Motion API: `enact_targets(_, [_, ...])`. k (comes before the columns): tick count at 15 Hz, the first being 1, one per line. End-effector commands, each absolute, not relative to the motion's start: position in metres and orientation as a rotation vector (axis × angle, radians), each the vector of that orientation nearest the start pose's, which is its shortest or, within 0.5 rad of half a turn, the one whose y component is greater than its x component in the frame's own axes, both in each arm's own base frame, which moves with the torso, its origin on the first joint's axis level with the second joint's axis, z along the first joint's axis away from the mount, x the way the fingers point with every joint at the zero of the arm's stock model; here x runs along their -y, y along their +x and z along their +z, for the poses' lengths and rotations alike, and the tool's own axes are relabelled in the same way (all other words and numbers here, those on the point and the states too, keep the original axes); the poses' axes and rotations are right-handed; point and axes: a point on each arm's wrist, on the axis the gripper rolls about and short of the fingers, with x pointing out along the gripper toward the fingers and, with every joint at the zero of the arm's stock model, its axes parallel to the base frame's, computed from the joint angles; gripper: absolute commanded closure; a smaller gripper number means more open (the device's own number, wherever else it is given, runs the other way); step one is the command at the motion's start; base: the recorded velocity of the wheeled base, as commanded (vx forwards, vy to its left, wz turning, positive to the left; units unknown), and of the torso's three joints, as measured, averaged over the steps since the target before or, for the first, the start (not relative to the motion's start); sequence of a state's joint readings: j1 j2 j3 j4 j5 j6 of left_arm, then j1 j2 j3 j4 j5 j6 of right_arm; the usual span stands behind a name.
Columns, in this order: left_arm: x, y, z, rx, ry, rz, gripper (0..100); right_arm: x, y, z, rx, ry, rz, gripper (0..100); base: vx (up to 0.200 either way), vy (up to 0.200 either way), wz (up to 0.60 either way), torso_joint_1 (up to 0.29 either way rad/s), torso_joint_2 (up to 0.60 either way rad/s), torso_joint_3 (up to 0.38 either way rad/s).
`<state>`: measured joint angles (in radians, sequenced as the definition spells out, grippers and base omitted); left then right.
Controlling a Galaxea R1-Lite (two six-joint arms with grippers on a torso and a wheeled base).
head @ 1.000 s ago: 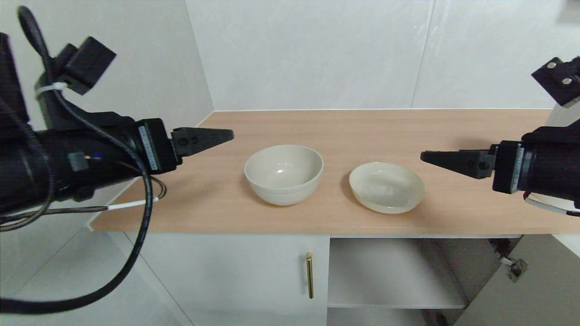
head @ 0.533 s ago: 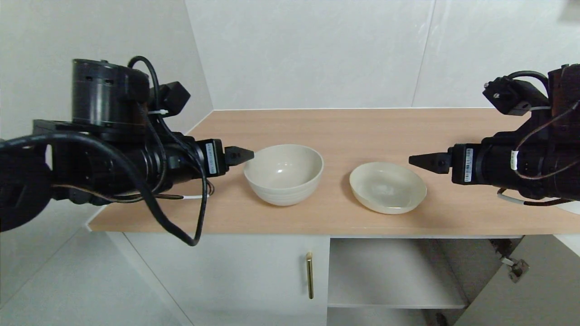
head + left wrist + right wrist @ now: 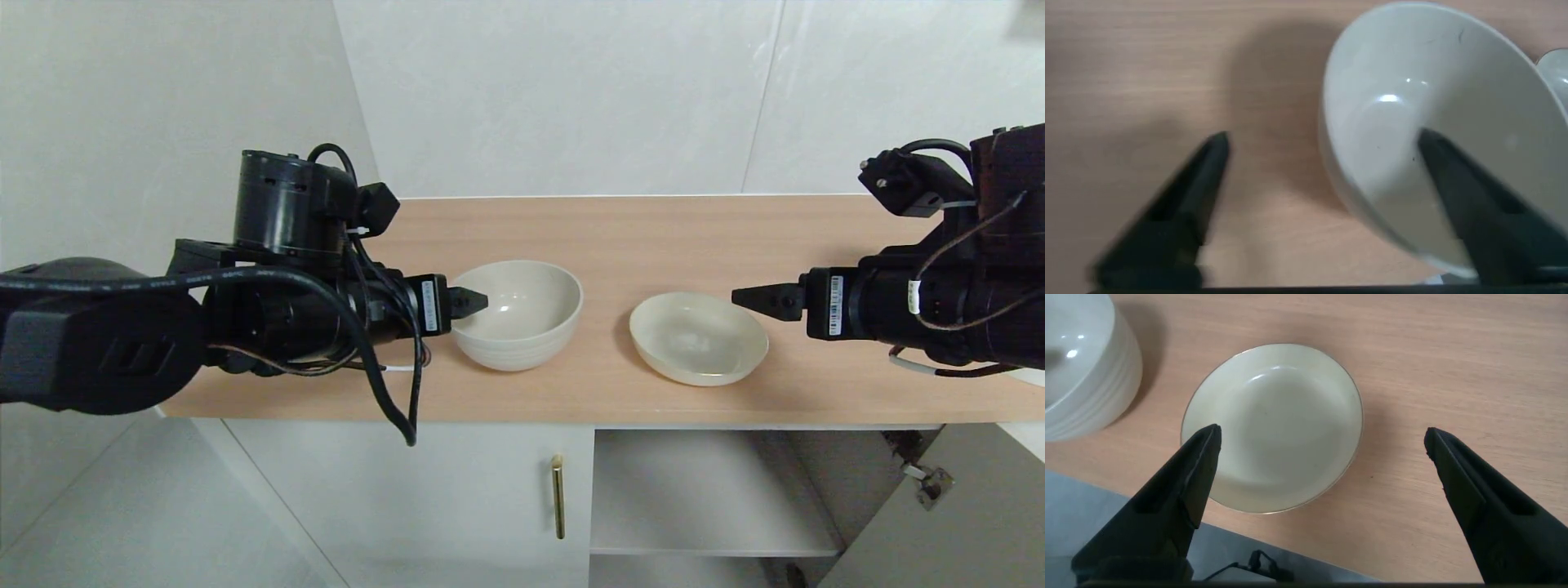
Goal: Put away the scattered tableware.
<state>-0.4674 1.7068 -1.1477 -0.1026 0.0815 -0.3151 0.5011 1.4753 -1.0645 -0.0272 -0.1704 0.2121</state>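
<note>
A deep cream bowl (image 3: 516, 314) and a shallow cream dish (image 3: 698, 338) stand side by side on the wooden countertop (image 3: 653, 233). My left gripper (image 3: 476, 302) is open at the bowl's left rim. In the left wrist view the gripper (image 3: 1323, 140) straddles the wall of the bowl (image 3: 1437, 163), one finger (image 3: 1466, 200) inside it and the other finger (image 3: 1180, 208) outside. My right gripper (image 3: 741, 296) hovers over the dish's right edge. It is open (image 3: 1320, 431), with the dish (image 3: 1272, 429) lying between its spread fingers, below them.
Walls close the counter at the back and the left. Under the counter the left cabinet door with a brass handle (image 3: 558, 496) is closed. The right compartment's shelf (image 3: 702, 490) is exposed, its door (image 3: 939, 506) swung out to the right.
Both arms have come inward and lower. The left gripper advanced from left of the bowl to its rim. The right gripper edged left to the dish's right edge.
</note>
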Motion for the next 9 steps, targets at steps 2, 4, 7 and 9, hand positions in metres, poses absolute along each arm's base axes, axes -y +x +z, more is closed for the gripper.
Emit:
enact_targets(2, [0.147, 0.289, 0.22, -0.504, -0.187, -0.312, 100, -0.12, 0.227, 0.26, -0.396, 0.08, 0.287, 0, 0.0, 0.0, 0.0, 0.0, 0.0, 0.0])
enact_targets(4, [0.148, 0.284, 0.227, -0.48, -0.222, -0.322, 100, -0.12, 0.227, 0.259, -0.399, 0.079, 0.287, 0, 0.0, 0.0, 0.0, 0.0, 0.0, 0.0])
enact_targets(7, [0.143, 0.268, 0.245, -0.429, -0.245, -0.342, 100, -0.122, 0.231, 0.256, -0.411, 0.073, 0.282, 0, 0.0, 0.0, 0.0, 0.0, 0.0, 0.0])
enact_targets(9, [0.138, 0.258, 0.254, -0.403, -0.253, -0.349, 100, -0.123, 0.235, 0.252, -0.427, 0.069, 0.277, 0, 0.0, 0.0, 0.0, 0.0, 0.0, 0.0])
